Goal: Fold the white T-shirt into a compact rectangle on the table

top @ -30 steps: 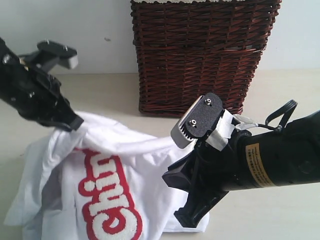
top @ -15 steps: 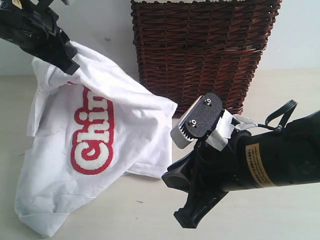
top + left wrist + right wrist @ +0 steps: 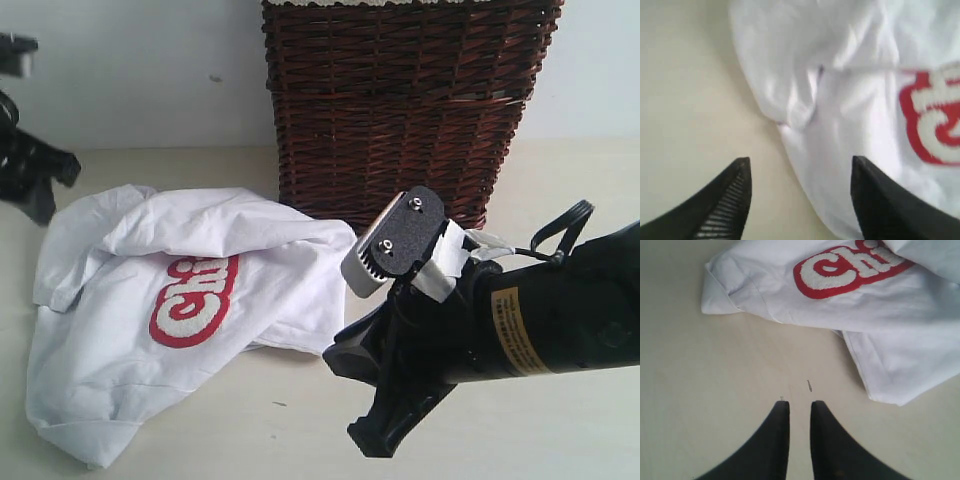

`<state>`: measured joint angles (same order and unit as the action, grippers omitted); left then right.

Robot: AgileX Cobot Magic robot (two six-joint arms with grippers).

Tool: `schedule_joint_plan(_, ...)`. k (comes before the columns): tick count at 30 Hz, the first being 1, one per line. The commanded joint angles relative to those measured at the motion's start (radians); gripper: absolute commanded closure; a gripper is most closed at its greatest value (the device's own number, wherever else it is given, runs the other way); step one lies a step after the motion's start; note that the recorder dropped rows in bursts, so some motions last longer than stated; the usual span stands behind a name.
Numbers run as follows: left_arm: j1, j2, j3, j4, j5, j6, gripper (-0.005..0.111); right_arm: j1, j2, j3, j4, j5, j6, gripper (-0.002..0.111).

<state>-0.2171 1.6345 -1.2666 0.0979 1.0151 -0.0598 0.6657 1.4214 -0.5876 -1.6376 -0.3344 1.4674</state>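
Resting the white T-shirt [image 3: 120, 330] crumpled on the left of the table [image 3: 260, 420], red lettering facing up, just near of the wicker basket [image 3: 400, 110]. Hovering the left gripper [image 3: 797, 165] over the shirt's far left edge, jaws spread wide, gripping nothing. Holding the right gripper [image 3: 799, 407] over bare table right of the shirt, fingers nearly together, clasping nothing.

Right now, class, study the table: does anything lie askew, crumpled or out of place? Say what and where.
The white T-shirt lies crumpled in a loose heap on the table, beside the wicker basket. A fold droops over the top of its red lettering, and the edges run crooked, nothing like a rectangle.
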Motion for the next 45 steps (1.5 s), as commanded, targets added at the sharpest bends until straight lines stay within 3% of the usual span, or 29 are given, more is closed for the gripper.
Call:
schedule_joint_plan(1,0.039,0.042,0.091,-0.251,0.028,0.197,0.049,0.002,0.003,0.002,0.006,-0.004,0.001,0.092)
schedule_joint_plan(6,0.037,0.103,0.186,-0.272,-0.146,0.214,0.049,0.002,0.003,0.002,-0.002,-0.004,0.001,0.092)
schedule_joint_plan(12,0.037,0.234,0.194,-0.287,-0.277,0.211,0.049,0.002,0.003,0.002,-0.002,-0.004,0.001,0.092)
schedule_joint_plan(20,0.068,0.358,0.088,-0.271,-0.392,0.19,0.048,0.002,0.003,0.002,-0.002,-0.004,0.001,0.092)
schedule_joint_plan(27,0.09,0.384,0.074,-0.252,-0.541,0.154,0.048,0.002,0.003,0.002,-0.002,-0.008,0.001,0.092)
schedule_joint_plan(33,0.079,0.384,0.074,-0.348,-0.581,0.221,0.049,0.002,0.003,0.002,0.003,-0.013,0.001,0.092)
schedule_joint_plan(36,0.064,0.384,0.074,-0.41,-0.557,0.317,0.068,0.002,0.003,0.002,0.003,-0.013,0.001,0.092)
schedule_joint_plan(39,0.057,0.382,0.069,-0.408,-0.506,0.367,0.107,0.002,0.003,0.002,0.003,-0.013,0.001,0.092)
schedule_joint_plan(45,0.059,0.302,0.038,-0.39,-0.375,0.374,0.107,0.002,0.003,0.002,0.002,-0.015,0.001,0.092)
